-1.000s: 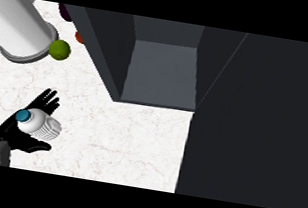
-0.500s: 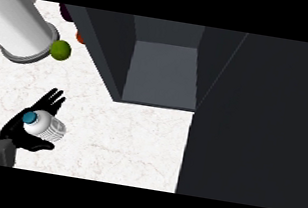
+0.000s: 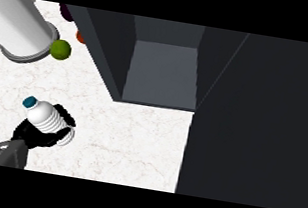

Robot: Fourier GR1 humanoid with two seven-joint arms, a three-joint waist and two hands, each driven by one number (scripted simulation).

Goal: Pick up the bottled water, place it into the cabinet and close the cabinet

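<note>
The left hand (image 3: 40, 134) has its fingers curled round the bottled water (image 3: 45, 115), apparently raised off the counter (image 3: 130, 132). Pickup looks done; next it must travel right into the open cabinet (image 3: 160, 71).

white marbled counter (image 3: 133, 138) bears a green lime (image 3: 60, 49) and dark cabinet (image 3: 163, 62).

Left forearm (image 3: 3, 153) entering from lower left, left hand (image 3: 39, 134) apparently curled around the bottle (image 3: 44, 116).
</note>
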